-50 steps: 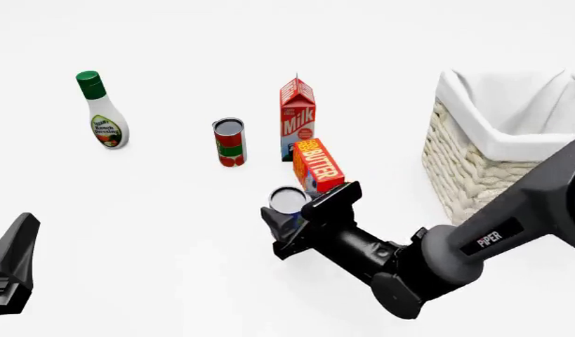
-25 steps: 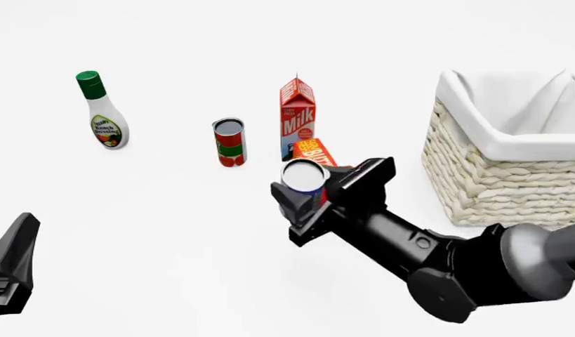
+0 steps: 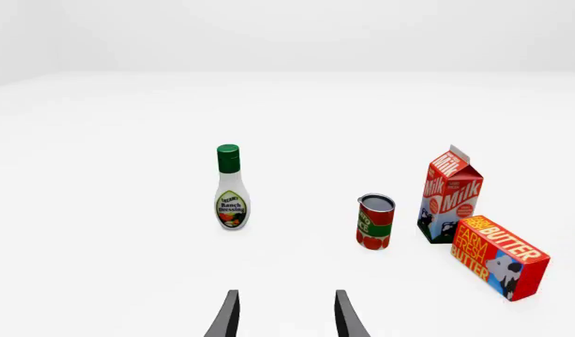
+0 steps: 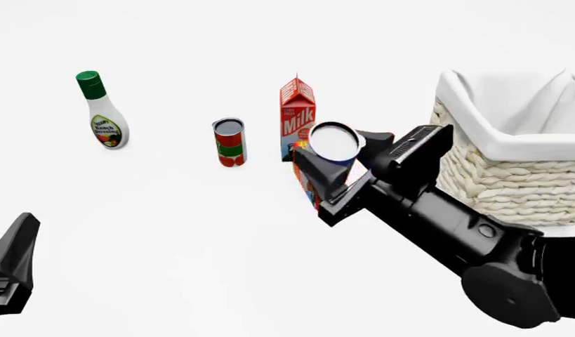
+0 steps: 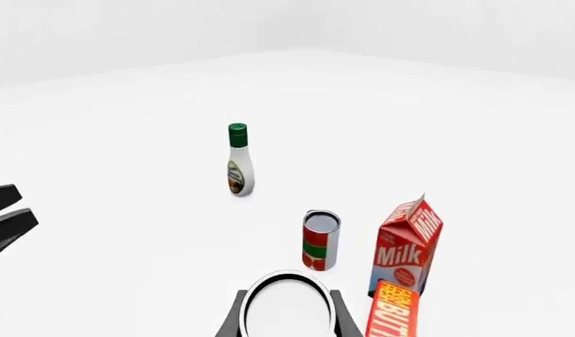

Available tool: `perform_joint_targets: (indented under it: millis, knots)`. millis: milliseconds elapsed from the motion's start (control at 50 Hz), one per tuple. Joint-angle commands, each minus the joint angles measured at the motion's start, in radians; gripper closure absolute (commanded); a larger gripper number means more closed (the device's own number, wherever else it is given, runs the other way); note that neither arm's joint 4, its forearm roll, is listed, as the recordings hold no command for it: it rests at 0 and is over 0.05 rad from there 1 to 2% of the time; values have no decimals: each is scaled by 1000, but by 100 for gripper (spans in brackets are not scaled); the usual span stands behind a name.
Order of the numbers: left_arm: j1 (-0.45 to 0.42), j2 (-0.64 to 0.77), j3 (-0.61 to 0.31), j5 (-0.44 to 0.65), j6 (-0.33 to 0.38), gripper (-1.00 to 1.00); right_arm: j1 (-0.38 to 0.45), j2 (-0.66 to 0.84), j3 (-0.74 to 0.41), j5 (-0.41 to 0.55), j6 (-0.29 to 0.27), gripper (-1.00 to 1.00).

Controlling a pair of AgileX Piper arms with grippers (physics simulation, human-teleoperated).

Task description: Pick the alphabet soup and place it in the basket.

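The desk [image 4: 175, 232] is a plain white, matte surface that runs off into an equally white, featureless room; only soft shadows under the objects mark where it lies.

On or over it there are two cans, one carton, one box, one bottle and one basket. The alphabet soup [image 4: 334, 142] is off the desk, lifted in the right hand [image 4: 351, 163], whose fingers are clenched on either side of it; its silver-white top faces the front camera, and in the right wrist view that round top [image 5: 288, 307] fills the gap between the two fingers. It sits in front of the milk carton [image 4: 298, 116] and above the butter box [image 4: 309, 179], hiding most of the box in the front view, and is short of the basket [image 4: 493, 168], which stands to the right with its white lining folded over the rim.

The red and green can [image 4: 229, 142] stands upright left of the milk carton, apart from it. The ranch dressing bottle [image 4: 102, 119], green-capped, stands well apart at far left. The butter box lies just in front of the carton.

The left hand [image 3: 285, 317] hangs low at the near left, well apart from everything, its fingers parted and grasping nothing.
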Motion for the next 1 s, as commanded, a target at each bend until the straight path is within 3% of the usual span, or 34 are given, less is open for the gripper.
perform_joint_targets:
  millis: [20,520,1000]
  knots:
    - [0,0,0,0,0,-100,-24,-135,-3,72,-3,100]
    - [0,0,0,0,0,-100,-105,-352,-45,251,-62,100]
    - [0,0,0,0,0,-100,-237,-574,-84,443,-105,100]
